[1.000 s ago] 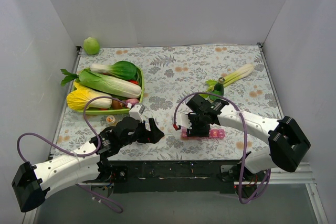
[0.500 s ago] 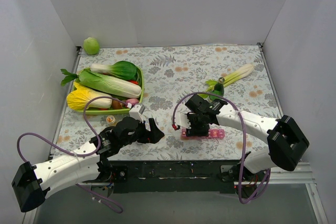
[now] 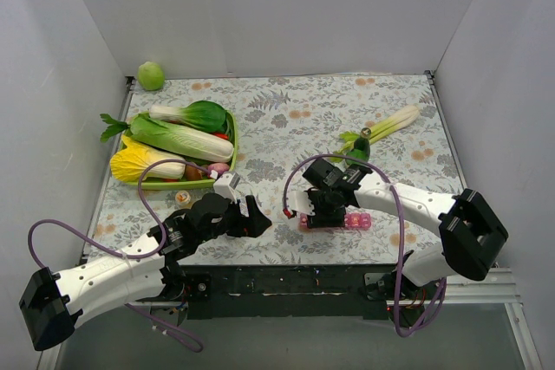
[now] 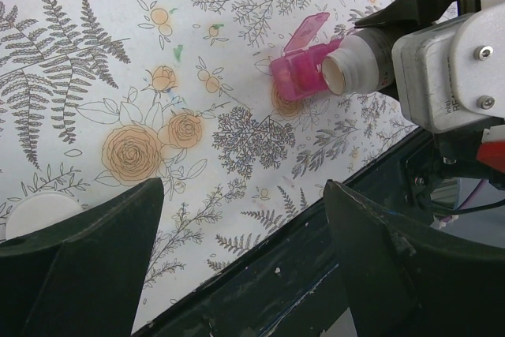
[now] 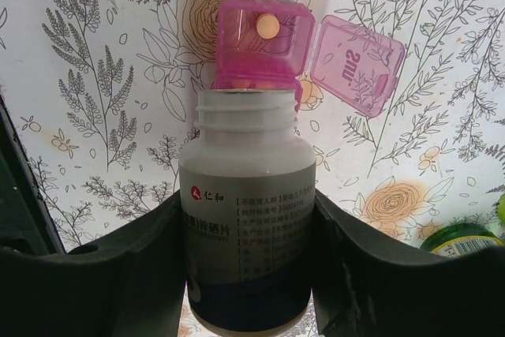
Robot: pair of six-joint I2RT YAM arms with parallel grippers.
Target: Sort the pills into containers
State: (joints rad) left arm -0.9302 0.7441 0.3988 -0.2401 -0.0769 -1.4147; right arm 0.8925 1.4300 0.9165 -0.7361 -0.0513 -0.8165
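My right gripper is shut on a white pill bottle, also seen in the left wrist view. The bottle lies tilted with its open mouth against the end compartment of the pink pill organizer, which lies on the floral cloth near the front edge. That compartment's lid stands open, and an orange pill lies inside. The organizer's end also shows in the left wrist view. My left gripper is open and empty, hovering over the table's front edge, left of the organizer.
A green oval tray of vegetables sits at the left. A green ball lies at the back left. A leek and a small green jar lie behind the right arm. A small round cap lies near the tray.
My right gripper has stayed still with the bottle, keeping its mouth at the organizer's end. The left arm has not moved.
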